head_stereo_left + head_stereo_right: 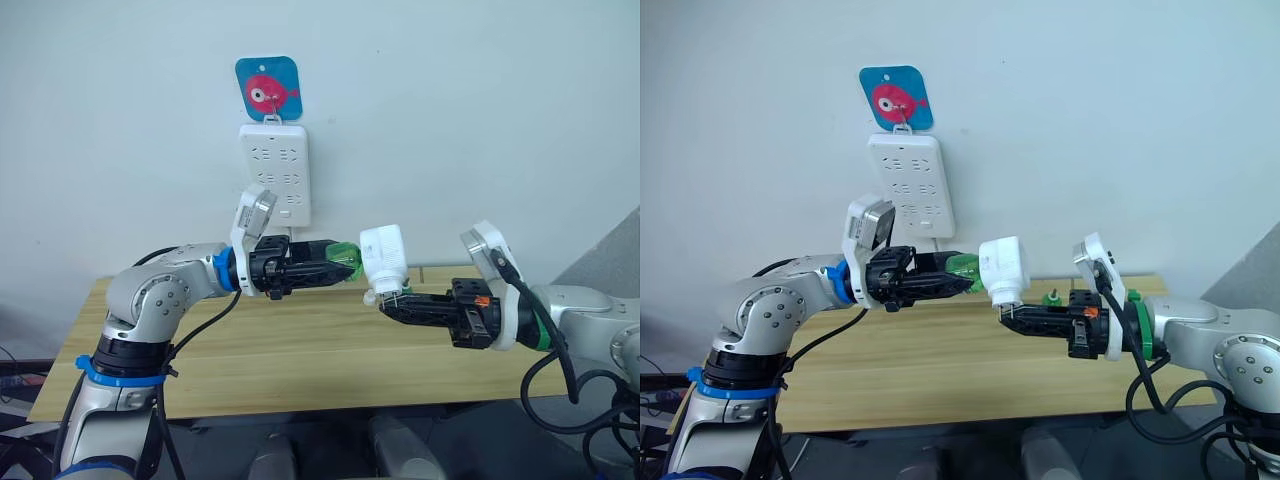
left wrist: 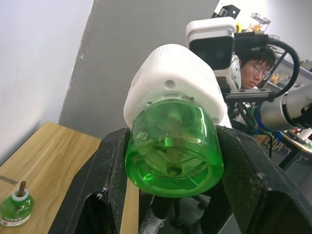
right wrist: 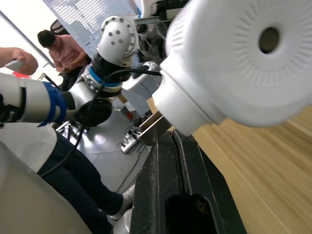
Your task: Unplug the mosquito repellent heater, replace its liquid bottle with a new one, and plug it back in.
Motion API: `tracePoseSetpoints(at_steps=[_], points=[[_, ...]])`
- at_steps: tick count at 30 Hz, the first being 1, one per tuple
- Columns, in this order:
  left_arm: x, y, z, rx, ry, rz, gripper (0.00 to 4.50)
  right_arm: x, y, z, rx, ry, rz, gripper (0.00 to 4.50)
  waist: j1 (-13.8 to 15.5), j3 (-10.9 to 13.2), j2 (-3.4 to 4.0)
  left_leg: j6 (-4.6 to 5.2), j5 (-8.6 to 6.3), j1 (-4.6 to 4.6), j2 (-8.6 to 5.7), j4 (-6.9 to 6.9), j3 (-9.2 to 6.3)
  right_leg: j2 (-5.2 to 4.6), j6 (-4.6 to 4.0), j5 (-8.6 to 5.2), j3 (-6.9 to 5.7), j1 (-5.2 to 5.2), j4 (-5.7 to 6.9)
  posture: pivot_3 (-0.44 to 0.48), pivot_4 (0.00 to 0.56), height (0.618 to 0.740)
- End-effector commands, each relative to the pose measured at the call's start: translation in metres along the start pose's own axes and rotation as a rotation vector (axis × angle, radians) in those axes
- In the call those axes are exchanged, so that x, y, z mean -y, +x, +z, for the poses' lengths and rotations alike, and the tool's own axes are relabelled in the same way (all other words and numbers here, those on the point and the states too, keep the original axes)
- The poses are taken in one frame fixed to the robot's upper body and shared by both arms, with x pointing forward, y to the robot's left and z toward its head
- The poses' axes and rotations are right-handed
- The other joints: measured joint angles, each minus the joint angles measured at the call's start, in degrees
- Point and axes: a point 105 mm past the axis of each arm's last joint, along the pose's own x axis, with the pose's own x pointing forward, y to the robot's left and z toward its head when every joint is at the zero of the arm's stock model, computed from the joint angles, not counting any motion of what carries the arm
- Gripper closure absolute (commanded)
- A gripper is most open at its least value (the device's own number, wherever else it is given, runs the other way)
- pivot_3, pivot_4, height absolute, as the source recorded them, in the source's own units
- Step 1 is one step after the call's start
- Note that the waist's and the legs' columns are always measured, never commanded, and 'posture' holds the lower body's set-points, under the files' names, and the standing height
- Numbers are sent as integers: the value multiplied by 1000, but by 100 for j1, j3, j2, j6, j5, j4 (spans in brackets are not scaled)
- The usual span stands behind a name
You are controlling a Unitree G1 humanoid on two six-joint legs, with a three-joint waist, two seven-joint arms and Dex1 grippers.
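Heater, white, rounded, vented dome face, green bottle screwed in, held mid-frame above table. L gripper clamps bottle; R gripper shut, empty, beside heater's prongs.

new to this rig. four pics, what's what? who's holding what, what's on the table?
It is a two-armed humanoid robot. The two wide pictures come from its head camera, looking over a wooden table at a wall power strip. The other two come from cameras on each wrist. The left gripper is shut on a green liquid bottle. The right gripper is shut and empty, beside the plug end of the white mosquito repellent heater, which sits on that bottle. Another green bottle stands on the table. People appear behind in the wrist views.
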Motion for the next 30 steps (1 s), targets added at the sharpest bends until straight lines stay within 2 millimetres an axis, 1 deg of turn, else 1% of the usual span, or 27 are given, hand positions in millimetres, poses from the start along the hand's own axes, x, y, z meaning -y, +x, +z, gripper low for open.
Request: tracePoseSetpoints(at_steps=[1, 9, 14, 18, 21, 24, 25, 26, 30], points=[[-5, -1, -7, -54, 19, 49, 2162, -27, 6, 13, 38, -66, 127, 4500, 0, 0, 0, 0, 0, 0, 0, 0, 0, 0, 0, 0, 0, 0, 0, -166, 80, 711], [-6, -1, -7, -57, 22, 52, 2165, -26, 6, 14, 40, -61, 122, 4500, 2, 0, -1, 0, 0, -2, 0, -1, 0, 0, 0, 0, 0, 0, -2, -164, 79, 711], [-7, -1, -5, -43, 30, 66, 2165, -26, 5, 11, 18, -70, 114, 4500, 4, 0, -1, 0, 0, -1, 0, -1, 0, 0, 0, 0, 1, 0, -2, -164, 78, 711], [-9, 0, -4, -42, 54, 78, 2165, -25, 0, 11, 5, -67, 105, 4500, 6, 0, -1, 0, 0, -1, 0, -1, 0, 0, 0, 0, 1, 0, -2, -166, 77, 711], [-11, 1, -2, -28, 107, 94, 2165, -21, -8, 12, 18, -48, 72, 4500, 10, 0, -1, 0, 0, -1, 0, -1, 0, 0, 0, 0, 1, -1, -2, -169, 77, 711], [-12, 3, -1, -29, 180, 105, 2165, -12, -19, 9, 10, -30, 17, 3940, 16, 0, -1, 0, 0, -2, -1, -1, 1, 0, 0, 0, 1, 0, -5, -173, 77, 711], [-12, 3, -2, -36, 206, 105, 2165, -9, -23, 9, 8, -21, -4, 3626, 15, 0, -1, 0, 0, -2, -1, 0, 2, 0, 0, 0, 2, 0, -5, -179, 78, 711], [-11, 3, -4, -44, 226, 101, 2165, -5, -26, 8, 7, -14, -26, 3172, 13, 0, -1, 0, 0, -1, -1, -1, 4, 0, 0, 0, 3, 0, -5, -179, 78, 711], [-7, 2, -10, -76, 338, 94, 2165, 9, -40, 13, 17, 25, -84, 1834, -6, 0, -1, 0, 0, 2, 0, -1, 10, 0, 0, 0, 8, 0, -4, -179, 78, 711]])
